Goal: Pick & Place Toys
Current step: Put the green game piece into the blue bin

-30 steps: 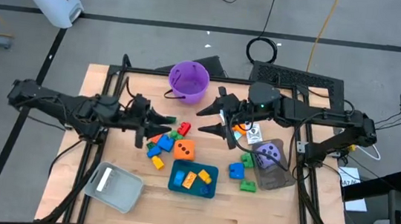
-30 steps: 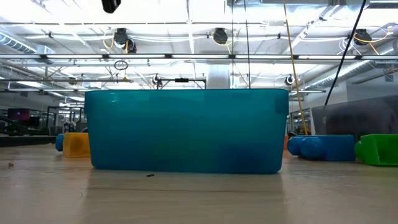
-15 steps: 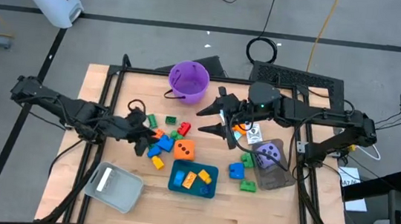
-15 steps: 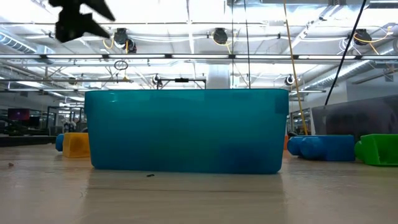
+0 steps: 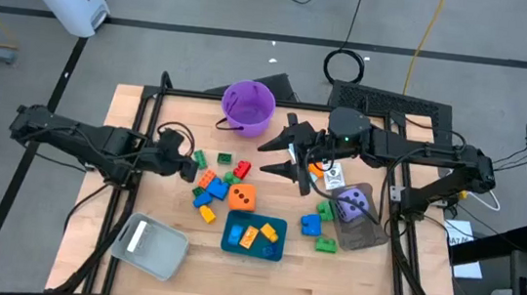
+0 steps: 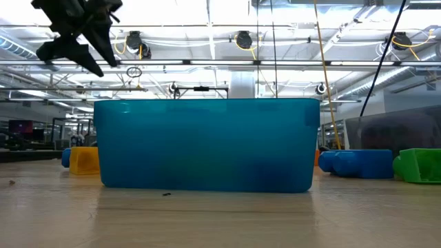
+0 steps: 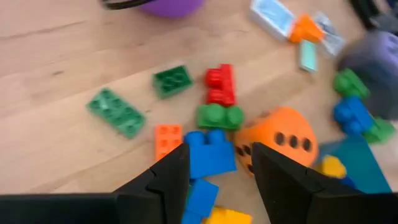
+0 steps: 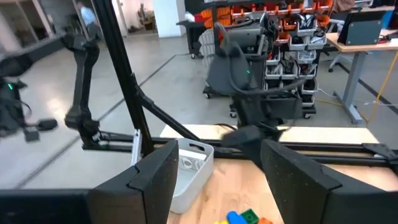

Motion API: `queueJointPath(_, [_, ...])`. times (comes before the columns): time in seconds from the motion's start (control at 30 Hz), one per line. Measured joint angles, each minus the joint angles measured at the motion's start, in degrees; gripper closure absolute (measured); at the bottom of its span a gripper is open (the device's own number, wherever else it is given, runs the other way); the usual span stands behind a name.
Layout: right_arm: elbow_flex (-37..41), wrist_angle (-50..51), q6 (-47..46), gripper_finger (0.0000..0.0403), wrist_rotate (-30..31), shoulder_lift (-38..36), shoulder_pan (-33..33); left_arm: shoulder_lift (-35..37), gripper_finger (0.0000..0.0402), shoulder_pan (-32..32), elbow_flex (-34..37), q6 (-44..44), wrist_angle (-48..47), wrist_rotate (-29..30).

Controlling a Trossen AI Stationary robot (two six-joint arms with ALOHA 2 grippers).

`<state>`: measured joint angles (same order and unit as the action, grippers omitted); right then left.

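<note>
Loose toy bricks (image 5: pixel 213 183) in blue, orange, green, red and yellow lie on the wooden table beside an orange die (image 5: pixel 242 197). My left gripper (image 5: pixel 191 168) hangs open just left of this cluster and slants down at it. In its wrist view a blue brick (image 7: pixel 208 157) and the orange die (image 7: pixel 280 142) lie below the spread fingers, untouched. A purple die (image 5: pixel 354 201) sits in a grey tray (image 5: pixel 364 237). My right gripper (image 5: pixel 266 161) stands open and level, high above the table's middle, with nothing between its fingers.
A teal tray (image 5: pixel 254 237) holding yellow and orange bricks stands near the front and fills the low view (image 6: pixel 207 145). A pale grey tray (image 5: pixel 150 247) sits front left, a purple bucket (image 5: pixel 248 107) at the back. Cards (image 5: pixel 334 177) lie under the right arm.
My left gripper has tipped from level to slanting down and rolled about its own axis. It has sunk toward the brick cluster and come into the low view from above. My right arm has kept still.
</note>
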<state>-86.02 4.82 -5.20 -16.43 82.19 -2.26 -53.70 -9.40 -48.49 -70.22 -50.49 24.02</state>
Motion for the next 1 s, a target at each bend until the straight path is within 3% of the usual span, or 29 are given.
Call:
queueJointPath(0.27, [0.02, -3.79, -3.1, 0.0179, 0.02, 0.0, 0.0, -5.38, 0.022, 7.9, 1.94, -0.48, -0.22, -7.66])
queueJointPath(0.7, [0.02, -3.72, -7.2, 0.0179, -0.11, 0.02, 0.0, -13.96, 0.022, 19.67, 2.25, 2.33, -0.23, -15.24])
queueJointPath(1.0, [1.15, -3.54, -10.26, 0.0181, -0.15, -0.04, 0.0, -20.06, 0.022, 26.17, 2.25, 6.79, 1.28, -16.62])
